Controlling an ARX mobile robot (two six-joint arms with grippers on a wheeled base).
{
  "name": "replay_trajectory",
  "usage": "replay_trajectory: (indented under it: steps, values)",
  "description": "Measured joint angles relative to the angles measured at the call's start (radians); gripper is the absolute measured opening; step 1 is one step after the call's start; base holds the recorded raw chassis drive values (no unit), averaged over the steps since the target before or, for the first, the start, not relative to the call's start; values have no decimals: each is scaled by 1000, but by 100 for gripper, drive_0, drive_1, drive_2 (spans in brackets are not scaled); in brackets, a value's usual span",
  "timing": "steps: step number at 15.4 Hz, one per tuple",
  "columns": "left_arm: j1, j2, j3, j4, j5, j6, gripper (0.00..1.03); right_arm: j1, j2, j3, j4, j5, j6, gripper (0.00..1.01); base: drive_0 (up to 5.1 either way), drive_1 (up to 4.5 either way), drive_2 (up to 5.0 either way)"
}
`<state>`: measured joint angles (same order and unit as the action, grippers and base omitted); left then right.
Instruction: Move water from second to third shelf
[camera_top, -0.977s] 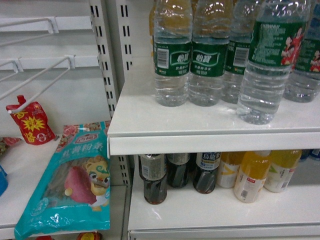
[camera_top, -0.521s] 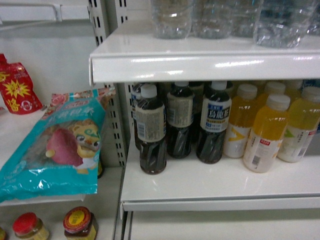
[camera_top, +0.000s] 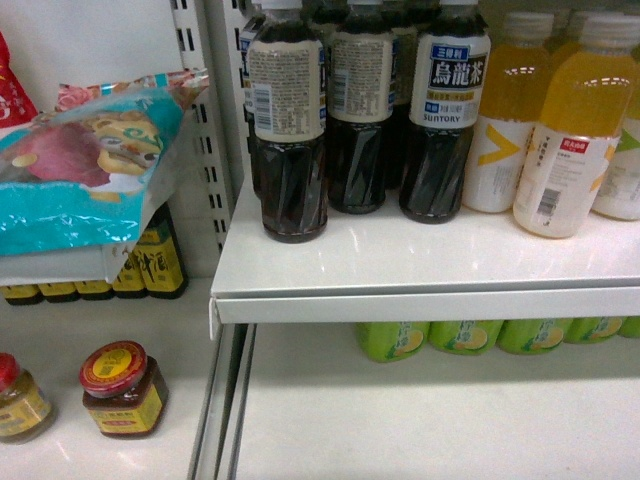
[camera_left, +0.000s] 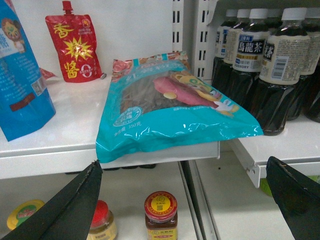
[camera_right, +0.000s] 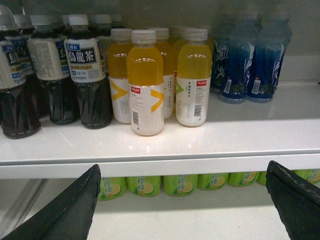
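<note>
Cream-labelled tea bottle (camera_top: 441, 105) reads "SUNTORY"; left pincer (camera_left: 185, 200) and right pincer (camera_right: 185, 200) gape wide, empty.

Glossy white shelf (camera_top: 420, 270); shiny plastic tea bottles (camera_top: 288, 130); crinkly foil pouch (camera_left: 170, 110).

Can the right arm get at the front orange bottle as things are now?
Probably yes. The right gripper is open and empty, below the shelf edge. The orange bottle stands foremost, with nothing in front of it.

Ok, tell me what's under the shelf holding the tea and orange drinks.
Under that shelf, a row of green bottles shows; only their lower parts are visible, tops hidden by the shelf edge.
</note>
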<state>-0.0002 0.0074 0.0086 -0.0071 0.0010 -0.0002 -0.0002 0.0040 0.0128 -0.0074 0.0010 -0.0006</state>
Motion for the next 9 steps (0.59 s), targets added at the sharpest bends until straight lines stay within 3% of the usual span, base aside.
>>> replay_trajectory:
  steps: [9]
  values:
    - [0,0,0,2,-2,0,98,0,0,0,2,-1,0,98,0,0,0]
